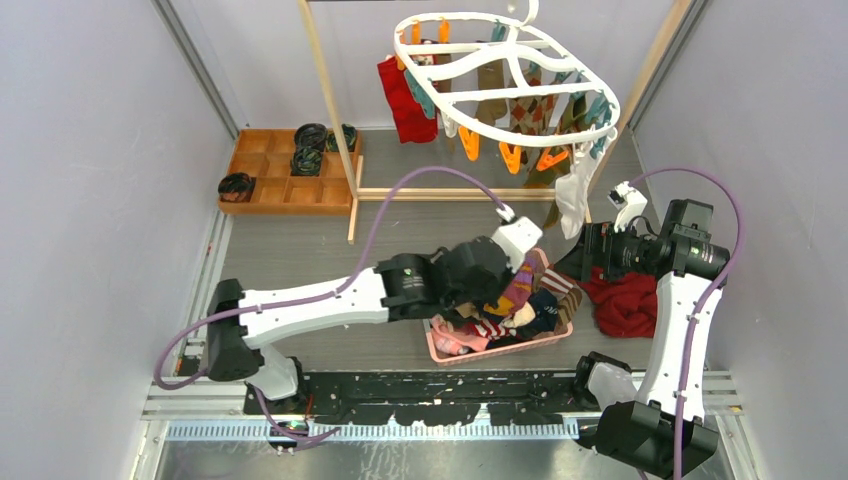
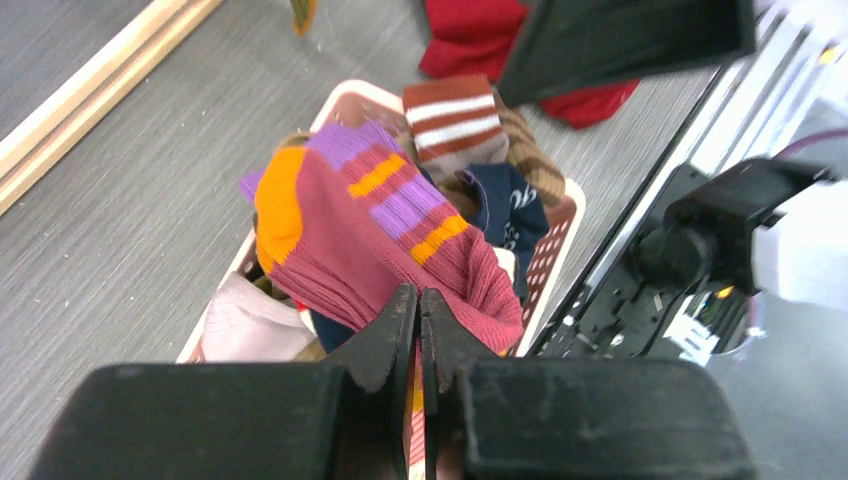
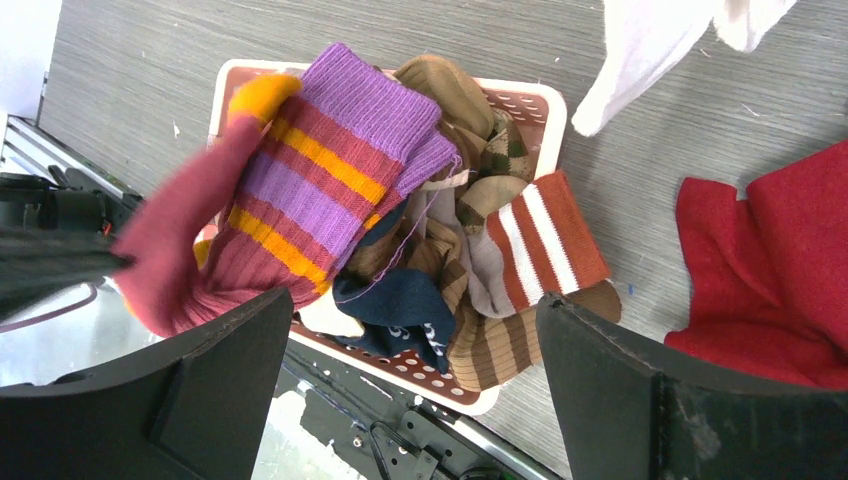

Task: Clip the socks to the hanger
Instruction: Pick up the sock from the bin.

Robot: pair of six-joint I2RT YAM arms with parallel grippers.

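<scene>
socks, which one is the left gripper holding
The maroon sock with purple and orange stripes, pinched in the jaws of the left gripper; the rest lie loose in the basket or hang clipped on the hanger.

Left arm (image 1: 310, 300) lies low, extended across to the right, with the left gripper (image 2: 418, 300) pinched tight on a maroon striped sock (image 2: 350, 240). Right arm (image 1: 682, 330) stands upright with its elbow bent. The right gripper (image 3: 415, 320) is aimed leftward, jaws spread wide and holding nothing.

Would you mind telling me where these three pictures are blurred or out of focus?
Right wrist view: the maroon sock with purple and orange stripes smears at its plain end, motion blur; the pink perforated plastic basket is sharp. Left wrist view: the left end effector, shut on that sock, is soft from closeness. Top view: evenly lit, soft shadows.
</scene>
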